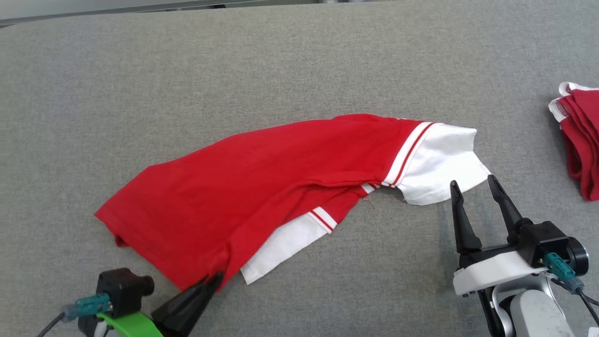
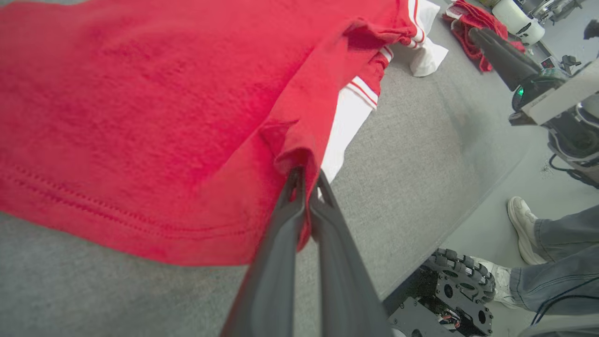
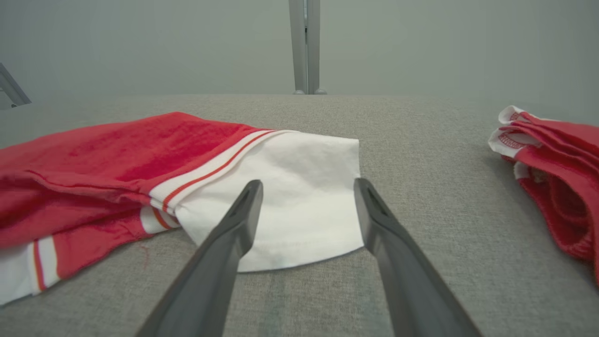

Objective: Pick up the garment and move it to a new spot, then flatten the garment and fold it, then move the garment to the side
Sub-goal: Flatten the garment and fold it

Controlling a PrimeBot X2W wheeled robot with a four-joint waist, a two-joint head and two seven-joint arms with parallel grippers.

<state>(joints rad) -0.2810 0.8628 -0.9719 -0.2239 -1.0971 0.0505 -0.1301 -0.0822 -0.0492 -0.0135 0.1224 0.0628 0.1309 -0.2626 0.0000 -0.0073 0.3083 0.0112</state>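
A red garment (image 1: 262, 178) with white striped sleeves lies rumpled across the grey padded table (image 1: 281, 61). My left gripper (image 1: 213, 281) is shut on the garment's near red hem; the left wrist view shows red cloth (image 2: 140, 117) pinched between the closed fingertips (image 2: 306, 180). My right gripper (image 1: 472, 185) stands open at the near edge of the white sleeve (image 1: 440, 164). In the right wrist view its two fingers straddle that sleeve's hem (image 3: 299, 210), with nothing between them that they hold.
A second red and white garment (image 1: 580, 140) lies bunched at the table's right edge, also seen in the right wrist view as a red heap (image 3: 557, 173). Off the table's side, a person's legs and shoes (image 2: 529, 229) stand beside the robot's wheeled base (image 2: 449, 290).
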